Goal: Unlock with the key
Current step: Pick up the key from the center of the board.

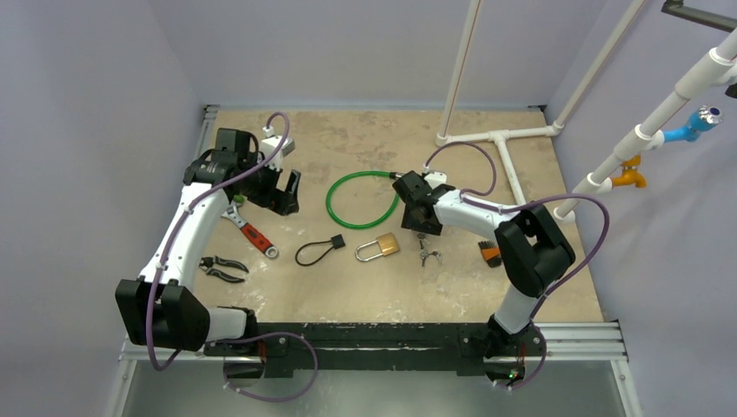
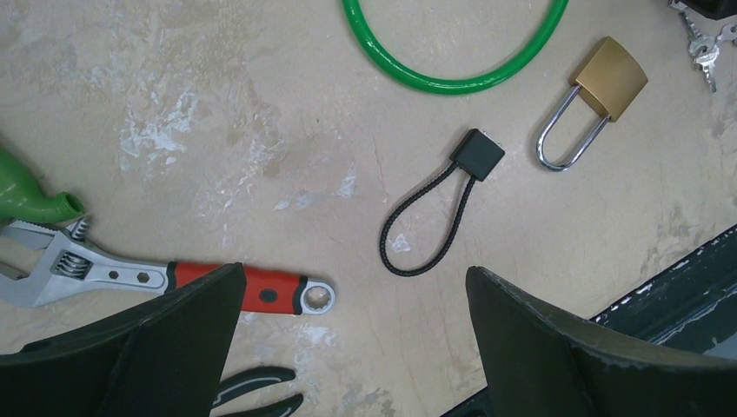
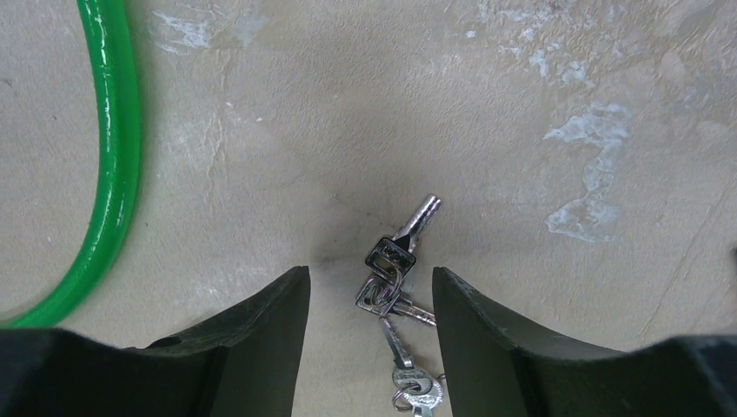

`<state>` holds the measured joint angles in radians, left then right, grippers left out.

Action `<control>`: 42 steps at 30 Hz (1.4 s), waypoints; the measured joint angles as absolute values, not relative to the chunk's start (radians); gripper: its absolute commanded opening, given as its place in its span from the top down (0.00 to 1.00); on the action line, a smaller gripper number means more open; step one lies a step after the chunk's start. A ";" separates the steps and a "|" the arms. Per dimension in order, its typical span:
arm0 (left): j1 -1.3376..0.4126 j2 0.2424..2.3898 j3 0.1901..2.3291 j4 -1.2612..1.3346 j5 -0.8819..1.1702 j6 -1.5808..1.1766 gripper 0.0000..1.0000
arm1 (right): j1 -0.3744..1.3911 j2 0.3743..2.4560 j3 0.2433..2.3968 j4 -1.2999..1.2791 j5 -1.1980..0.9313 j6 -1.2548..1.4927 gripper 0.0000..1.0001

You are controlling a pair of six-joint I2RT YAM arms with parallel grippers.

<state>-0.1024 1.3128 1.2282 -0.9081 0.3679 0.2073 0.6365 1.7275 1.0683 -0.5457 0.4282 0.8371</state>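
Mottled beige tabletop (image 1: 348,291) holds the key bunch (image 3: 391,258) low-centre in the right wrist frame, framed by the half-open right gripper (image 3: 369,274), and the padlock (image 1: 380,248) mid-frame overhead; closing on flat, loosely ringed keys may pinch several or skid them aside.

Both arms extended, fingers parted
The left arm (image 1: 187,234) runs up the frame's left side, with the left gripper (image 1: 289,195) at upper left and spread wide. The right arm (image 1: 476,215) folds toward centre, and the right gripper (image 1: 421,229) points down at the tabletop, moderately spread.
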 measured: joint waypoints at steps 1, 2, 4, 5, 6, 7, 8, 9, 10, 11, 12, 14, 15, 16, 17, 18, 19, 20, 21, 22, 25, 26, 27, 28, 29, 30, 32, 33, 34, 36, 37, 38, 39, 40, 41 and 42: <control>-0.103 1.312 1.228 -0.908 0.364 0.211 0.00 | 0.636 1.728 1.067 -0.541 0.429 0.839 0.50; -0.104 1.311 1.227 -0.908 0.361 0.214 0.00 | 0.636 1.728 1.066 -0.537 0.429 0.840 0.52; -0.105 1.306 1.223 -0.908 0.358 0.220 0.00 | 0.636 1.729 1.063 -0.529 0.428 0.844 0.55; -0.106 1.304 1.221 -0.908 0.358 0.221 0.00 | 0.636 1.731 1.062 -0.525 0.428 0.845 0.57; -0.106 1.301 1.218 -0.910 0.356 0.223 0.00 | 0.636 1.734 1.061 -0.519 0.428 0.847 0.58; -0.106 1.300 1.217 -0.911 0.355 0.224 0.00 | 0.636 1.739 1.059 -0.513 0.428 0.847 0.58; -0.106 1.299 1.217 -0.912 0.354 0.226 0.00 | 0.636 1.743 1.057 -0.506 0.428 0.849 0.59; -0.106 1.298 1.217 -0.912 0.353 0.228 0.00 | 0.636 1.748 1.052 -0.498 0.428 0.850 0.60; -0.106 1.298 1.217 -0.913 0.352 0.228 0.00 | 0.636 1.753 1.043 -0.486 0.429 0.855 0.60; -0.106 1.297 1.217 -0.914 0.352 0.229 0.00 | 0.636 1.753 1.041 -0.481 0.428 0.855 0.61; -0.106 1.297 1.217 -0.915 0.351 0.229 0.00 | 0.636 1.753 1.039 -0.474 0.429 0.857 0.61; -0.106 1.296 1.217 -0.916 0.351 0.229 0.00 | 0.637 1.753 1.035 -0.465 0.431 0.856 0.63; -0.106 1.295 1.217 -0.916 0.351 0.229 0.00 | 0.637 1.752 1.032 -0.462 0.433 0.856 0.65; -0.106 1.293 1.217 -0.917 0.351 0.229 0.00 | 0.637 1.751 1.031 -0.459 0.434 0.856 0.68; -0.106 1.291 1.217 -0.919 0.351 0.229 0.00 | 0.637 1.751 1.029 -0.455 0.436 0.856 0.71; -0.107 1.290 1.217 -0.921 0.351 0.229 0.00 | 0.637 1.751 1.029 -0.453 0.437 0.856 0.75; -0.107 1.288 1.217 -0.925 0.352 0.229 0.00 | 0.637 1.751 1.029 -0.448 0.438 0.856 0.79; -0.107 1.286 1.217 -0.928 0.352 0.229 0.00 | 0.637 1.751 1.028 -0.445 0.440 0.856 0.84; -0.107 1.285 1.217 -0.931 0.352 0.229 0.00 | 0.637 1.751 1.027 -0.442 0.443 0.856 0.88; -0.107 1.283 1.217 -0.934 0.352 0.229 0.00 | 0.637 1.751 1.027 -0.440 0.446 0.857 0.94; -0.107 1.282 1.217 -0.938 0.352 0.229 0.00 | 0.637 1.746 1.024 -0.440 0.450 0.855 1.00; -0.107 1.282 1.217 -0.939 0.352 0.229 0.00 | 0.637 1.744 1.024 -0.437 0.454 0.857 1.00; -0.107 1.282 1.217 -0.940 0.352 0.229 0.00 | 0.637 1.737 1.024 -0.434 0.465 0.857 1.00; -0.107 1.282 1.217 -0.940 0.353 0.229 0.00 | 0.637 1.725 1.024 -0.426 0.465 0.857 1.00; -0.107 1.282 1.217 -0.941 0.353 0.229 0.00 | 0.636 1.723 1.023 -0.424 0.464 0.857 1.00; -0.107 1.282 1.217 -0.942 0.353 0.229 0.00 | 0.636 1.723 1.021 -0.422 0.466 0.857 1.00; -0.107 1.281 1.217 -0.944 0.355 0.229 0.00 | 0.636 1.722 1.021 -0.421 0.468 0.854 1.00; -0.107 1.280 1.217 -0.944 0.356 0.229 0.00 | 0.636 1.721 1.021 -0.421 0.469 0.851 1.00; -0.107 1.280 1.217 -0.945 0.359 0.229 0.00 | 0.636 1.720 1.021 -0.422 0.469 0.843 1.00; -0.107 1.280 1.217 -0.945 0.363 0.229 0.00 | 0.636 1.714 1.020 -0.422 0.460 0.823 1.00; -0.108 1.280 1.217 -0.945 0.364 0.229 0.00 | 0.636 1.707 1.020 -0.421 0.453 0.807 1.00; -0.108 1.280 1.217 -0.945 0.366 0.229 0.00 | 0.636 1.698 1.018 -0.421 0.448 0.797 1.00; -0.108 1.280 1.218 -0.945 0.368 0.229 0.00 | 0.636 1.684 1.016 -0.423 0.441 0.781 1.00; -0.109 1.280 1.219 -0.948 0.370 0.229 0.00 | 0.636 1.665 1.015 -0.425 0.427 0.767 1.00; -0.110 1.281 1.221 -0.950 0.373 0.230 0.01 | 0.636 1.644 1.014 -0.427 0.416 0.749 1.00; -0.112 1.281 1.224 -0.952 0.377 0.230 0.01 | 0.636 1.626 1.014 -0.425 0.403 0.735 1.00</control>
<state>-0.1120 1.2808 1.2243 -0.9520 0.3767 0.2298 0.6365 1.6257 1.0142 -0.4248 0.4030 0.7349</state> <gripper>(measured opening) 0.997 0.005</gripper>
